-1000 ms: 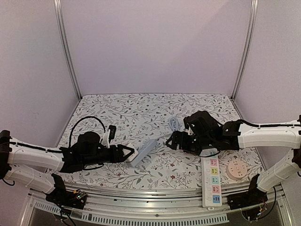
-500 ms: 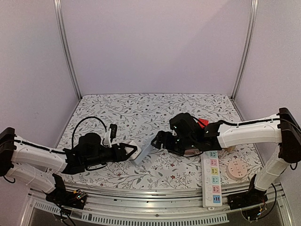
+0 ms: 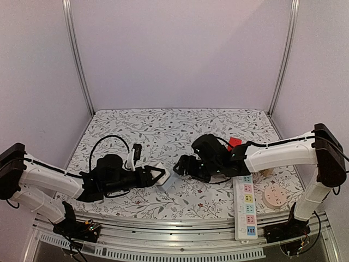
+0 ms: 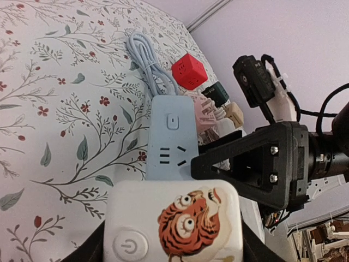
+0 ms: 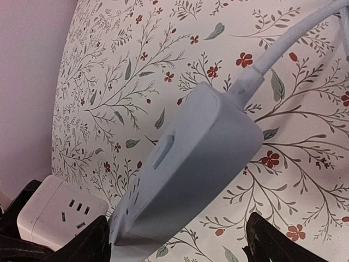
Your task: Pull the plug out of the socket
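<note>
Fig.: left claw (image 3: 157, 176) pinches white plug (image 4: 174, 224), seated in end of grey power strip (image 5: 191, 158), mid-worktop (image 3: 163, 125); right claw (image 5: 180, 238), spread, straddles strip & should clamp its sides squarely, then pull straight apart w/o twisting.

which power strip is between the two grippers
The pale blue strip, tiger-faced plug at its end. The white strip with coloured sockets lies apart at the near right edge.

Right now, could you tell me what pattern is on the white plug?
The white plug bears an orange tiger face, clearest in the left wrist view.
</note>
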You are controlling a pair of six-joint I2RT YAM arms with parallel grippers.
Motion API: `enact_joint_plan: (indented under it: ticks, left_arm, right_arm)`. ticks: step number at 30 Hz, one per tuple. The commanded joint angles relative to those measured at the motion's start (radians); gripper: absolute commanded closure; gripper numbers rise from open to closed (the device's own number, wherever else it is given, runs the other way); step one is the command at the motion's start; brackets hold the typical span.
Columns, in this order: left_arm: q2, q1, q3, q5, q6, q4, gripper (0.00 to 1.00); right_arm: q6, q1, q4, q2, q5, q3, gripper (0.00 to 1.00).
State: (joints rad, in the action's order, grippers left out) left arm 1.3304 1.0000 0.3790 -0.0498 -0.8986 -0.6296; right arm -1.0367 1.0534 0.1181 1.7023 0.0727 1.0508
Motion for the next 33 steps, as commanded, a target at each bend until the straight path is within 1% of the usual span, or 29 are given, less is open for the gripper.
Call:
enact_joint_plan:
  ticks: [1, 9, 15, 18, 20, 24, 33]
  left_arm:
    - [-0.004, 0.026, 0.047, -0.02, -0.012, -0.142, 1.0]
    - [0.007, 0.054, 0.051, -0.037, -0.025, -0.16, 1.0]
    - [0.031, 0.075, 0.066, -0.035, -0.029, -0.162, 1.0]
    - [0.043, 0.085, 0.067, -0.042, -0.034, -0.172, 1.0]
    - [0.057, 0.088, 0.071, -0.039, -0.039, -0.183, 1.0]
    - [0.074, 0.091, 0.083, -0.032, -0.042, -0.185, 1.0]
    - [0.078, 0.091, 0.098, -0.047, -0.039, -0.163, 1.0]
  right_arm:
    - [-0.008, 0.009, -0.017, 0.024, 0.017, 0.032, 0.18]
    - [-0.016, 0.009, -0.049, 0.035, 0.024, 0.038, 0.3]
    - [-0.014, 0.008, -0.067, 0.046, 0.019, 0.041, 0.36]
    - [-0.016, 0.009, -0.075, 0.052, 0.012, 0.046, 0.42]
    - [-0.016, 0.009, -0.078, 0.053, 0.013, 0.046, 0.48]
    - [-0.012, 0.011, -0.081, 0.056, 0.013, 0.047, 0.52]
    - [0.001, 0.013, -0.081, 0.048, 0.027, 0.035, 0.75]
